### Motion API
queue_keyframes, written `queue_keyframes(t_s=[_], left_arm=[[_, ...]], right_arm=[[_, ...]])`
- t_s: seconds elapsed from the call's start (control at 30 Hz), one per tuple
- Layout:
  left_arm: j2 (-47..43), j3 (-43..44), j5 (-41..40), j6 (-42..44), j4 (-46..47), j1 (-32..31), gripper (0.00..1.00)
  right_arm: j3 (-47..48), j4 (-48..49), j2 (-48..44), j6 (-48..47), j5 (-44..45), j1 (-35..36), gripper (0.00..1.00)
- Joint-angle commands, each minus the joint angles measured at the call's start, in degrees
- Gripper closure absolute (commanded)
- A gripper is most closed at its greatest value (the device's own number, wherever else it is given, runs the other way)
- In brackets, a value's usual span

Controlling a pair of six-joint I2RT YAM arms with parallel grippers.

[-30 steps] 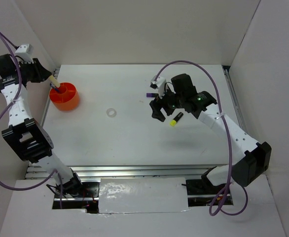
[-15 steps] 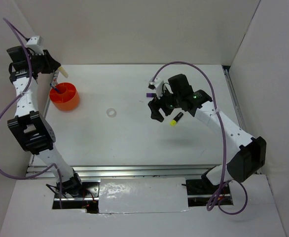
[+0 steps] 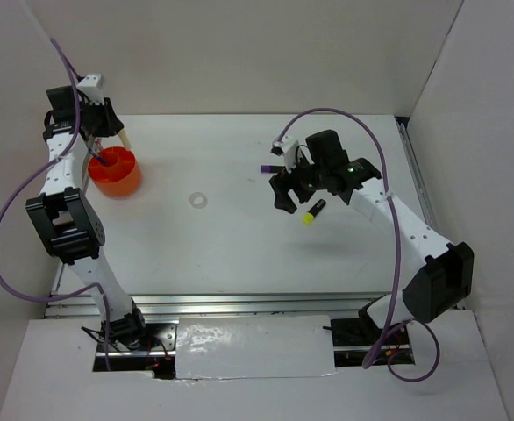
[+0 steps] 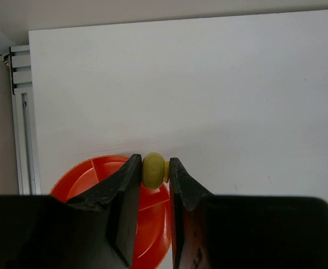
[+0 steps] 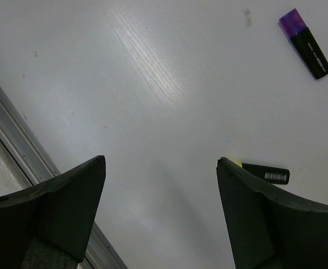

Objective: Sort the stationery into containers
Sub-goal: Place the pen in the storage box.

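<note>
My left gripper (image 3: 110,128) is shut on the pale yellow stick (image 3: 124,136) and holds it above the far rim of the orange-red cup (image 3: 121,180). In the left wrist view the stick's round end (image 4: 154,170) sits between the fingertips, with the cup (image 4: 97,171) below. A dark pen end (image 3: 97,159) stands in the cup. My right gripper (image 3: 285,195) is open and empty above the table, between the purple marker (image 3: 267,168) and the black-yellow highlighter (image 3: 314,211). The right wrist view shows the marker (image 5: 305,43) and the highlighter (image 5: 266,173) next to the right fingertip.
A white tape ring (image 3: 199,201) lies on the table between the cup and the right gripper. White walls stand at the left, back and right. A metal rail (image 4: 24,123) runs along the table's left edge, close to the cup.
My left gripper has swung right, away from the left wall, carrying the stick over the cup's far side. My right gripper has barely shifted.
</note>
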Motion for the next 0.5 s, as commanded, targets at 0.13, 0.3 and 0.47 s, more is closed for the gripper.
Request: queue_keyframes(t_s=[0.13,0.3,0.47], left_arm=[[0.08,1.91,-3.76,3.19,-1.17,-0.04,1.0],[0.52,1.83,-5.26,3.72,-2.75,-0.04,0.99],[1.13,2.08,-5.08,3.63,-3.8,-0.04,0.82]], right_arm=[[-0.48,0.33,0.84,-0.08,-0.8,-0.98,0.13],[-0.04,0.24,1.72,0.44,-0.1,-1.51,0.13],[0.22,0.07,3.12,1.85,0.51,-2.65,0.13]])
